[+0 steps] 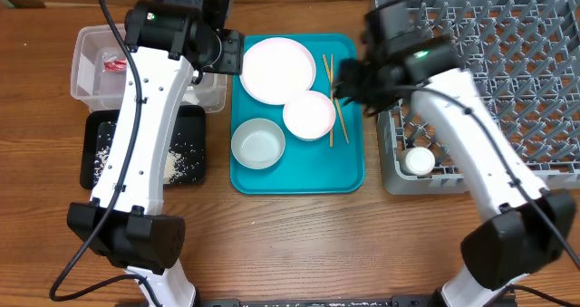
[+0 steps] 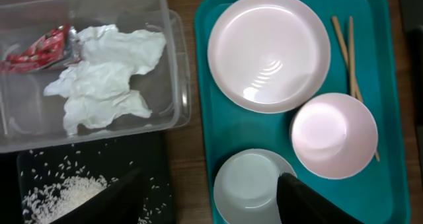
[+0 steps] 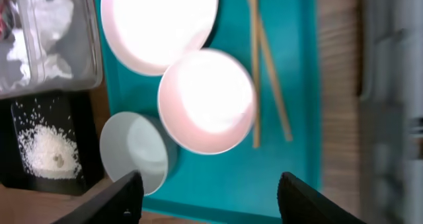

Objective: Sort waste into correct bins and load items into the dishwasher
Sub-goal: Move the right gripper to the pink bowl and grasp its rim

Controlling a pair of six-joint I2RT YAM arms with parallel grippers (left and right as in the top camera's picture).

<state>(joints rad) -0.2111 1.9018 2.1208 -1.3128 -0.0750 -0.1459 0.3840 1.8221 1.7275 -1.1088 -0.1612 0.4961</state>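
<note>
Starting with the biggest piece, Jo: what fills the upper right of the overhead view?

A large square grey plastic dish rack (image 1: pixel 494 67) with a lattice of upright pegs, Sam. A small white cup (image 1: pixel 419 161) stands in its lower left corner.

And at centre?

A flat teal serving tray (image 1: pixel 304 178). It carries a pale white-pink round plate (image 1: pixel 277 69) at the top and a pinkish-white bowl (image 1: pixel 309 115) at the plate's lower right edge. A white bowl (image 1: pixel 257 144) sits lower left. Two thin wooden chopsticks (image 1: pixel 333 103) lie along the right side, just beside the pinkish bowl.

The bins?

Upper left, a clear rectangular plastic tub (image 1: pixel 86 81) holds crumpled white paper napkins (image 2: pixel 106 78) and a small red crinkly wrapper (image 2: pixel 39 49). Directly below it, a shallow black rectangular tray (image 1: pixel 93 126) holds loose white rice grains (image 1: pixel 181 165).

Any writing?

Only the wrapper's print, too blurred to read.

The grippers?

The left gripper (image 2: pixel 211 201) hangs near the tray's upper left edge, at the bottom of its wrist view. Its jaws are spread wide with nothing between them. The right gripper (image 3: pixel 215 197) hangs over the teal tray near the chopsticks, likewise spread and empty.
</note>
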